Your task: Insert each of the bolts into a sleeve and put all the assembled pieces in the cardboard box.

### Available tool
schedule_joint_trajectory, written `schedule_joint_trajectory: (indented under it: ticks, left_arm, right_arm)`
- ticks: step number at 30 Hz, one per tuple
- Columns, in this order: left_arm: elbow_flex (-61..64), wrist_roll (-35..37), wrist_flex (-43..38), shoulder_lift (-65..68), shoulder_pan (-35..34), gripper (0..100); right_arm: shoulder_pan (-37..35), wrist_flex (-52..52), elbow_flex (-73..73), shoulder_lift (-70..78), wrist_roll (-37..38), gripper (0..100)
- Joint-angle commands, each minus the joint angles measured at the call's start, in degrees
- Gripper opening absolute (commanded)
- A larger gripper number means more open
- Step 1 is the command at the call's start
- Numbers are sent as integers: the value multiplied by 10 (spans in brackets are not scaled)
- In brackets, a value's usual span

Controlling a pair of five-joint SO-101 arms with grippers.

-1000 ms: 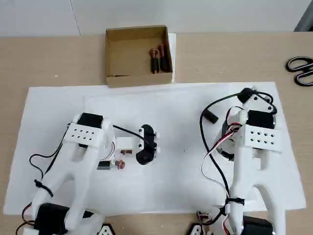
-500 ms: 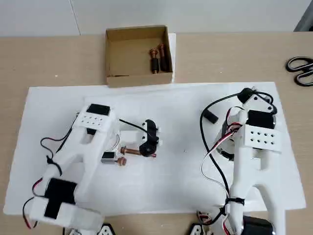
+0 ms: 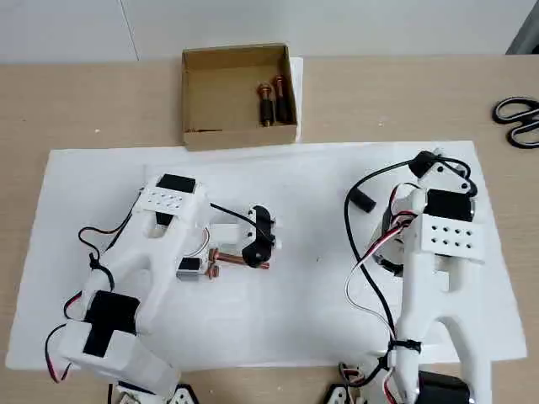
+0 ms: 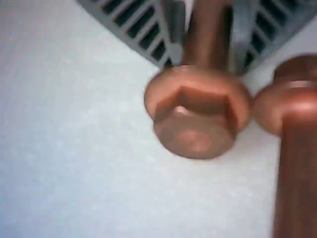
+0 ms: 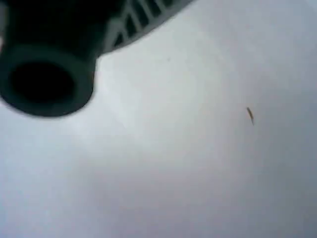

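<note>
My left gripper (image 3: 253, 252) is shut on a copper bolt (image 3: 238, 258) that lies level just above the white paper, left of centre. In the left wrist view the bolt's hex head (image 4: 197, 113) faces the camera, its shank between the fingers (image 4: 133, 25). A second bolt (image 4: 292, 148) lies close beside it; its head (image 3: 210, 272) shows by the left arm. My right gripper (image 3: 376, 210) holds a black sleeve (image 3: 364, 202) over the paper's right half. The sleeve's hollow end (image 5: 45, 82) is seen in the right wrist view. The cardboard box (image 3: 195, 93) at the back holds two assembled pieces (image 3: 271, 99).
A white paper sheet (image 3: 312, 303) covers the work area between the arms. Black scissors (image 3: 518, 119) lie on the bare wood at the far right. Loose cables (image 3: 358, 269) hang beside the right arm.
The left gripper closed on a bolt and raised it off the paper, now level, as the left arm shifted. The right arm with its sleeve has kept still.
</note>
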Motion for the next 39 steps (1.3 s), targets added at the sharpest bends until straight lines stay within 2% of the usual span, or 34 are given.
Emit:
schedule_joint_trajectory:
  ticks: [1, 5, 12, 19, 23, 31, 35, 39]
  left_arm:
    - [7, -7, 4, 11, 5, 57]
    - [22, -6, 5, 11, 20, 3]
    - [20, -6, 32, 5, 25, 6]
    - [-97, -6, 168, 5, 21, 6]
    - [-144, -4, 171, 4, 4, 6]
    - [-241, 104, 171, 4, -1, 6]
    - [-301, 163, 171, 1, -1, 6]
    - [-353, 270, 171, -62, 1, 6]
  right_arm:
    - [2, -8, -5, -15, 1, 3]
    - [2, -8, -5, -15, 1, 3]
    - [2, -7, -5, -20, 1, 3]
    - [2, -7, -5, -20, 1, 3]
    - [1, -7, -7, -21, 2, 3]
    - [-4, 25, -84, -21, 4, 3]
    - [-49, 74, -151, -21, 5, 3]
    - [-97, 91, -204, -21, 5, 3]
